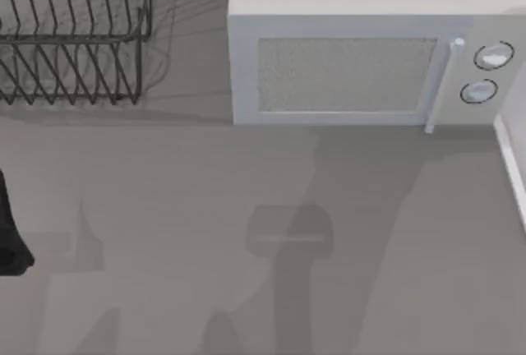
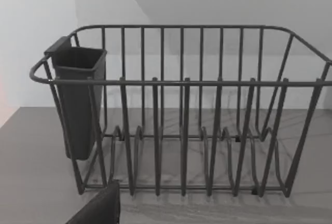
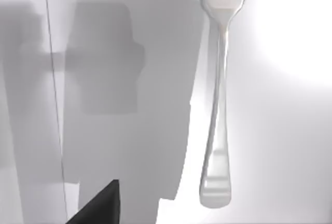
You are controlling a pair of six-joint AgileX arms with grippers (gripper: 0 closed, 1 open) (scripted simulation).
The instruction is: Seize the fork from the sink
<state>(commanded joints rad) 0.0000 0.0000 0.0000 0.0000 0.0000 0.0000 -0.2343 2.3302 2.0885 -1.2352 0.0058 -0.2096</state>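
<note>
Left arm [image 1: 11,232] parked at table's left edge, grip state can't tell. Right wrist cam looks down on the fork [image 3: 218,94]: slim shiny metal, lying flat on a pale smooth surface. Wire rack [image 1: 74,34] back-left, boxy microwave [image 1: 362,51] behind.

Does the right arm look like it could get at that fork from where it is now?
Probably yes. In the right wrist view the fork lies flat and alone on a pale surface, with nothing over it or touching it, so the way down looks free.
</note>
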